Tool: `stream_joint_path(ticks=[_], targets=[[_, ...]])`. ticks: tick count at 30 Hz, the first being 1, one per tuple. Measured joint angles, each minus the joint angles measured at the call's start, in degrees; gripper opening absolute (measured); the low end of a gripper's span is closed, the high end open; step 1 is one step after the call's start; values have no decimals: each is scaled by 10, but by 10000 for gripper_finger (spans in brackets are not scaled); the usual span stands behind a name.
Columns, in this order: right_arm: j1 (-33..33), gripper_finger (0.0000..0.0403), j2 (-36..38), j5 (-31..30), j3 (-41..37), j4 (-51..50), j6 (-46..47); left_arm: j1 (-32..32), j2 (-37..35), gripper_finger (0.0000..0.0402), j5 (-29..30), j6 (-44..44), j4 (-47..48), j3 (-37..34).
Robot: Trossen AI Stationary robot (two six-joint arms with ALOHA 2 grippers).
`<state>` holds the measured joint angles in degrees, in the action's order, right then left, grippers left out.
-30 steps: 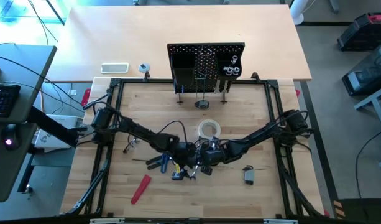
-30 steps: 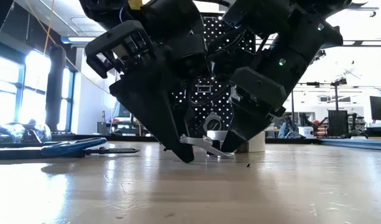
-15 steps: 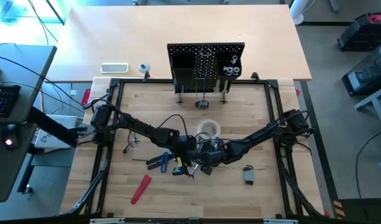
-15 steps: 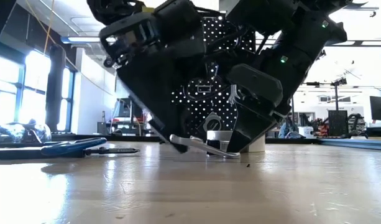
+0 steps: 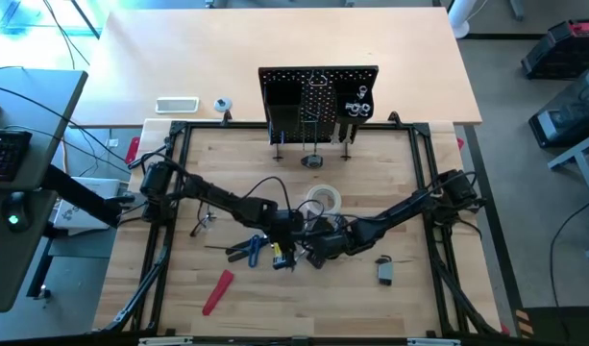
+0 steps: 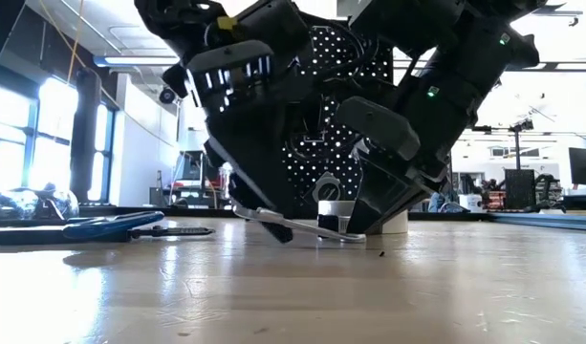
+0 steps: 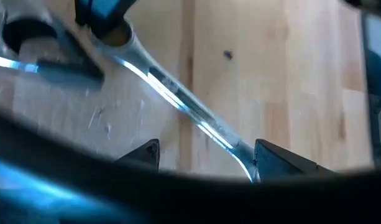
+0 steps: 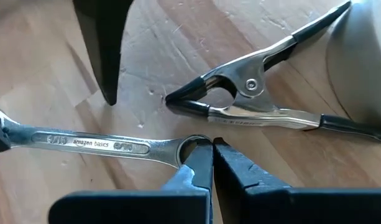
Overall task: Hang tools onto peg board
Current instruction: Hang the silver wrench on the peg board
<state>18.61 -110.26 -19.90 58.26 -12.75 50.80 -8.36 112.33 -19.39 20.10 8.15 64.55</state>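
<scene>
Centre of table, both my arms low over one silver wrench point(image 8: 97, 145), which is tilted up off the wood at one end, near the tape roll point(image 5: 324, 199) and well apart from the peg board point(image 5: 318, 96) at the far edge. The wrench is, I judge, stiff, fairly heavy for its size and slick on its polished flats, so the narrow shank is the place to take it, across its width, where the pads can bite without the tool pivoting. My right gripper point(image 8: 212, 152) has its fingers pressed together, tips at the ring end; whether they pinch the ring's rim or only press on it I cannot tell. In the low view that end sits down at the table while the other end is raised. My left gripper point(image 7: 206, 158) stands with fingers wide apart, straddling the shank, holding nothing; one tip lies just beside the metal. A spring clamp point(image 8: 252, 99) lies just beyond the ring end, apart from it. Blue pliers point(image 5: 248, 249) and a red tool point(image 5: 217, 291) lie nearer the left arm.
</scene>
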Motion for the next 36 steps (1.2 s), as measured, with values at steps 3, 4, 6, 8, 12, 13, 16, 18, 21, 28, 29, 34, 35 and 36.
stream_joint_path(ticks=[3,4,6,8,12,13,16,18,21,28,29,34,35,36], targets=[[0,0,0,-6,0,0,11,-5,-1,257,21,4,13,1],[0,0,0,-7,0,0,16,-7,-1,257,22,8,14,1],[0,0,0,-7,0,0,24,-11,-1,257,25,20,12,1],[0,0,0,-10,0,-1,32,-16,-1,257,39,29,10,2],[2,0,0,-16,0,0,52,-30,-1,257,63,39,22,13],[5,0,-1,-22,0,1,57,-35,-1,257,75,42,25,15],[10,0,-1,-35,0,7,73,-46,-1,257,108,42,46,27],[11,0,-1,-38,0,9,81,-47,-1,257,113,42,59,33],[11,0,-5,-40,0,16,93,-47,-2,257,113,47,78,41],[21,0,-15,-44,0,39,136,-52,-3,257,116,76,90,51],[23,0,-15,-45,0,44,138,-54,-3,257,116,81,89,52],[34,0,-16,-56,1,50,153,-70,-1,257,159,82,126,54],[34,0,-16,-57,1,51,154,-73,1,257,164,82,137,54],[34,0,-16,-57,1,52,154,-75,4,257,173,81,146,54]])
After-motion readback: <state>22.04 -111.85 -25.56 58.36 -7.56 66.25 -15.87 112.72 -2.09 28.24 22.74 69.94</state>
